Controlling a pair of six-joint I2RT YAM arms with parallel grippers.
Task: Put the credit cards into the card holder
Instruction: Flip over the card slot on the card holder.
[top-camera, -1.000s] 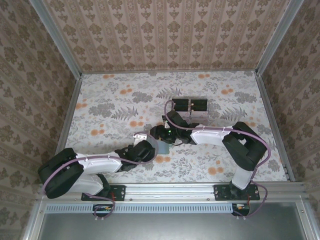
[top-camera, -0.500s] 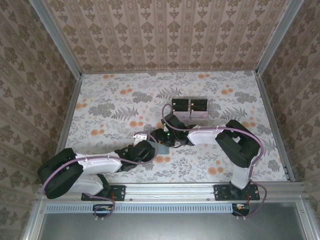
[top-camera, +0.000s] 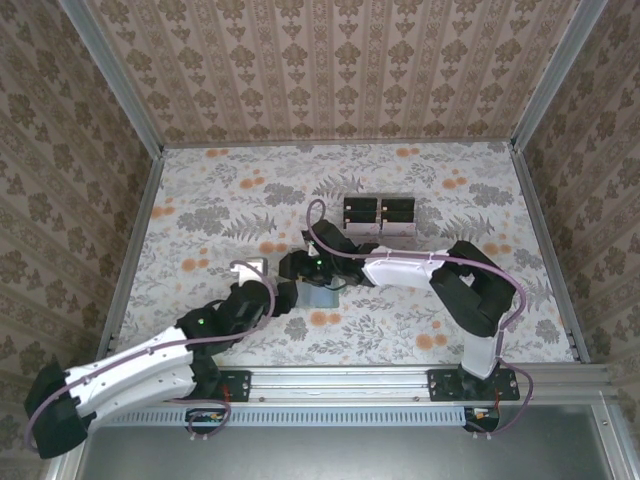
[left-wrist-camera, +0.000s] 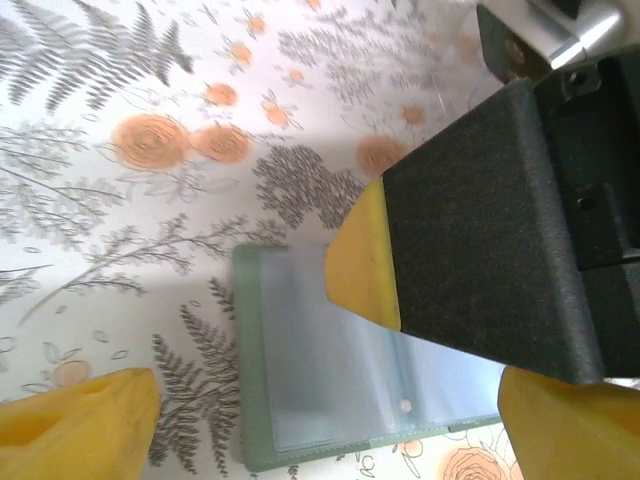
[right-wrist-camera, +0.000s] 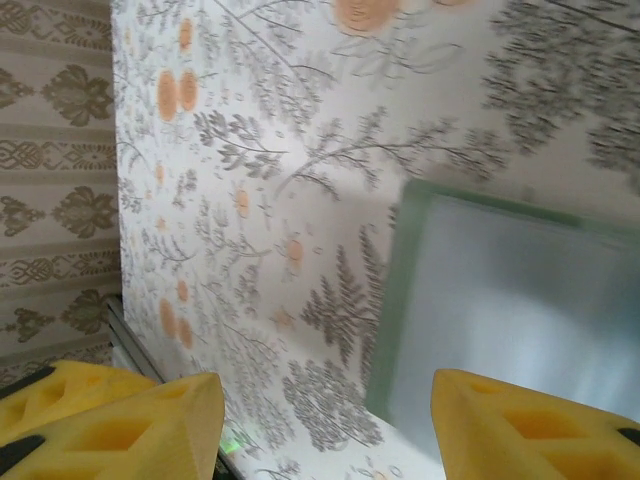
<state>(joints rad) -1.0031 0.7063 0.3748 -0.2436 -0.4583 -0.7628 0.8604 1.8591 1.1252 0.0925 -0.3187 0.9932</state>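
A staged robot test cell, not a real home: damask wallpaper panels (top-camera: 330, 70) box in a floral-covered table (top-camera: 220, 200), aluminium posts (top-camera: 110, 75) frame the corners, and the left arm (top-camera: 150, 355) and right arm (top-camera: 470, 290) are bolted to a metal rail (top-camera: 340, 380).

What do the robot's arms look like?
The left arm and right arm have white shells between bulky black joints, on black bases bolted to a metal rail. A thin purple cable runs along each, looping free near the wrist. Each carries a small green light. The fingers are black blocks with yellow pads.
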